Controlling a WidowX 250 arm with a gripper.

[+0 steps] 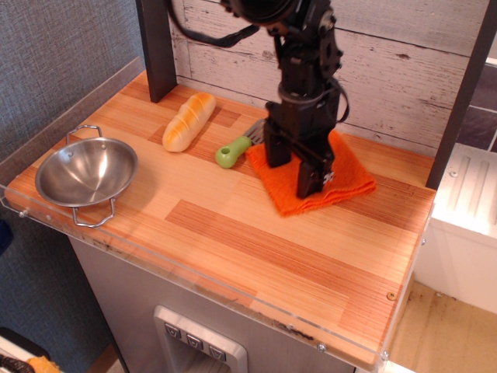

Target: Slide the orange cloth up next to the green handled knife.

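Note:
The orange cloth point(348, 180) lies flat at the back middle of the wooden table. Its left corner sits right beside the green handled knife point(231, 153), touching it or nearly so. The knife lies flat, green handle toward the front left; its grey head point(255, 128) runs back under the arm and is partly hidden. My gripper point(293, 169) points straight down with its two black fingers point(310, 181) spread apart, tips pressed on the middle of the cloth. It grasps nothing.
A toy bread roll point(189, 120) lies left of the knife. A steel bowl point(85, 171) stands at the table's left edge. A dark post point(155, 47) stands at the back left, the plank wall point(404, 54) close behind the arm, another dark post point(464, 89) at the right.

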